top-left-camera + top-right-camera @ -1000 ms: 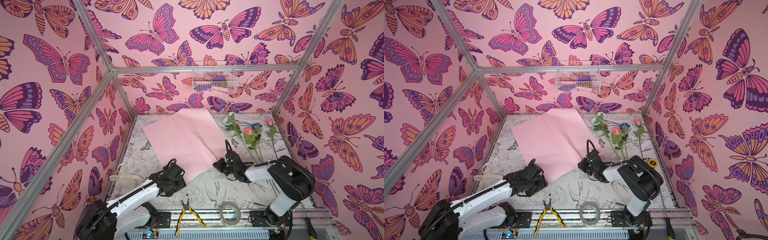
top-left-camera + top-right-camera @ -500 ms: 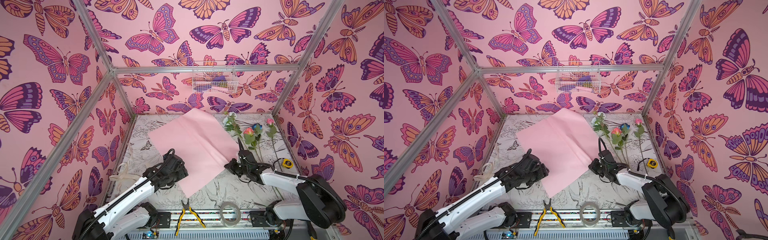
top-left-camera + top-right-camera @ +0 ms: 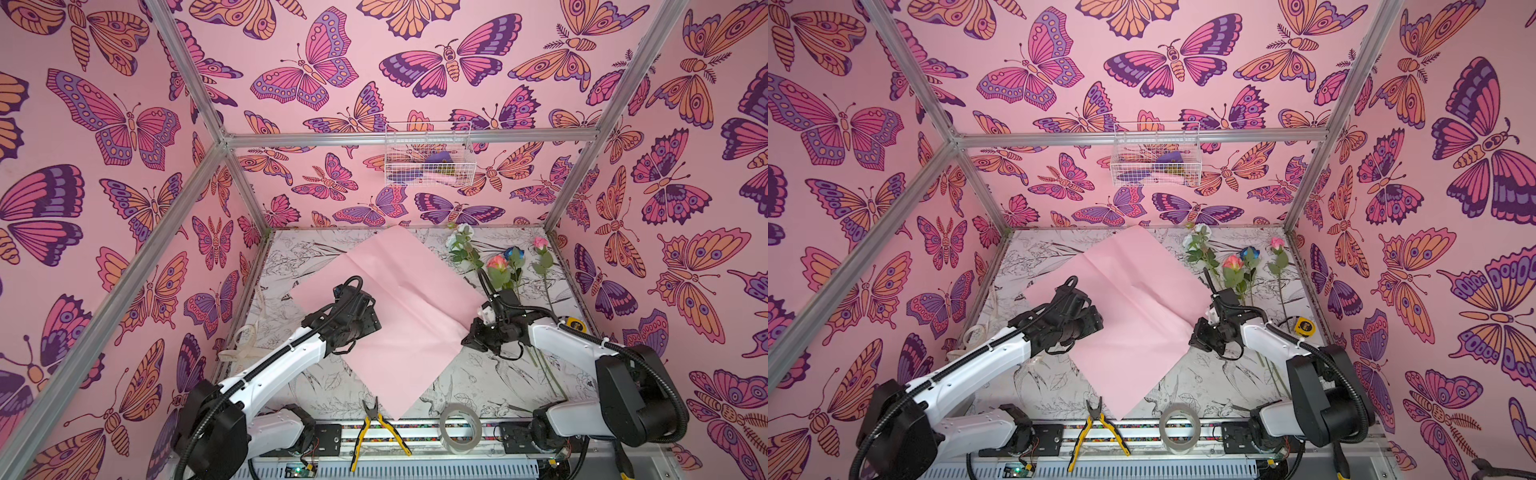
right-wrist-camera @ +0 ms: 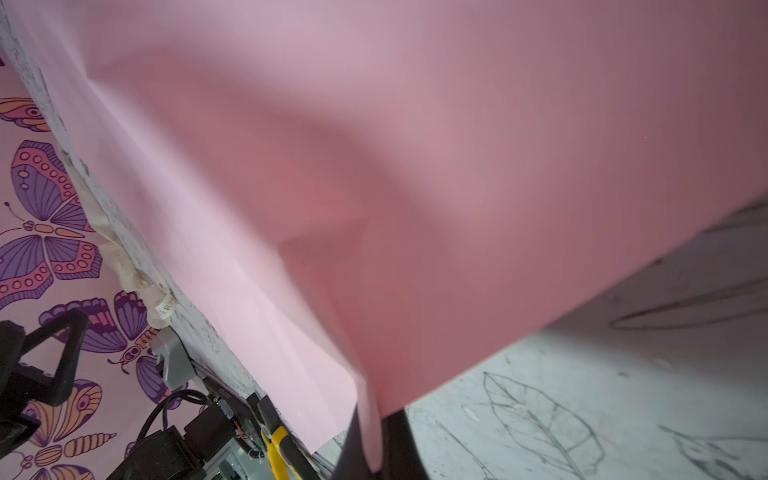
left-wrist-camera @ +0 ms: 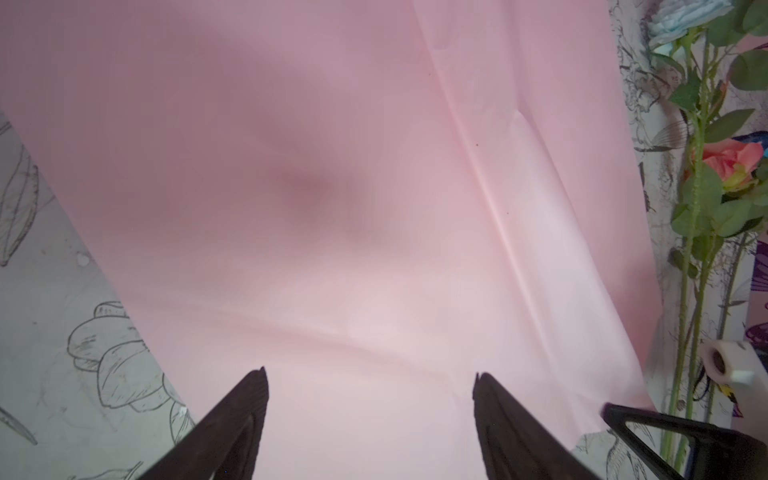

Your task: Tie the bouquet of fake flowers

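Two grippers: right gripper (image 4: 376, 436), black fingers clamped on the right edge of the paper (image 3: 407, 316); left gripper (image 5: 370, 374), fingers apart over its left side. Paper: one smooth pink square sheet, creased, mostly flat. Four flowers (image 3: 496, 262), long thin stems, green leaves, lie just beyond its right corner. One cream ribbon (image 3: 245, 345) off its left corner; one yellow-handled pliers (image 3: 376, 424) and one clear tape roll (image 3: 460, 448) by its near corner.

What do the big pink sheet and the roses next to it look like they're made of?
The pink sheet looks like thin matte paper: sharp fold creases, no gloss. The roses are likely fabric petals and leaves on plastic stems; the crinkled petals suggest cloth, but that is uncertain.
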